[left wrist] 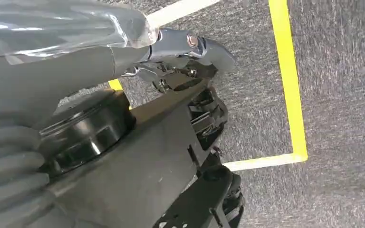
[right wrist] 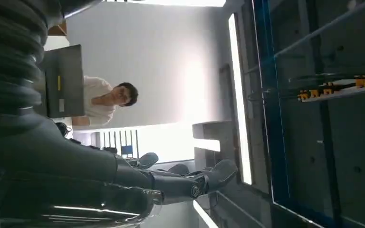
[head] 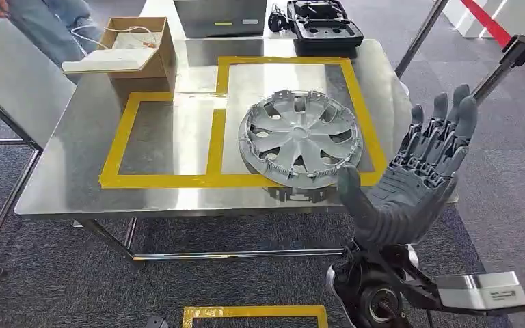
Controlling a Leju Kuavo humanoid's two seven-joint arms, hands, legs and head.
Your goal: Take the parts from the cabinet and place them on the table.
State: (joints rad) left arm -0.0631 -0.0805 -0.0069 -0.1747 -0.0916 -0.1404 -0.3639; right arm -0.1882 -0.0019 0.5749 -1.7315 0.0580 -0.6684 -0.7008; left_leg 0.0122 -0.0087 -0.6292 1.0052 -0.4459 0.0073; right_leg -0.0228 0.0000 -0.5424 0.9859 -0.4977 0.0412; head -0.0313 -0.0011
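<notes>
A silver wheel cover [head: 301, 140] already lies on the worktop [head: 75, 178], and the right hand [head: 417, 184], fingers apart, holds nothing; the left hand's fingers cannot be judged.

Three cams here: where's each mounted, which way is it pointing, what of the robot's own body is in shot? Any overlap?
Head: high on the body, looking forward and down at the steel table with the hubcap; the right robot hand is raised, fingers spread.
Left wrist: behind the left robot hand, looking down at carpet with yellow tape.
Right wrist: behind the right robot hand, facing out across the room at a person.
Shared: the right robot hand shows in the head and right wrist views.
</notes>
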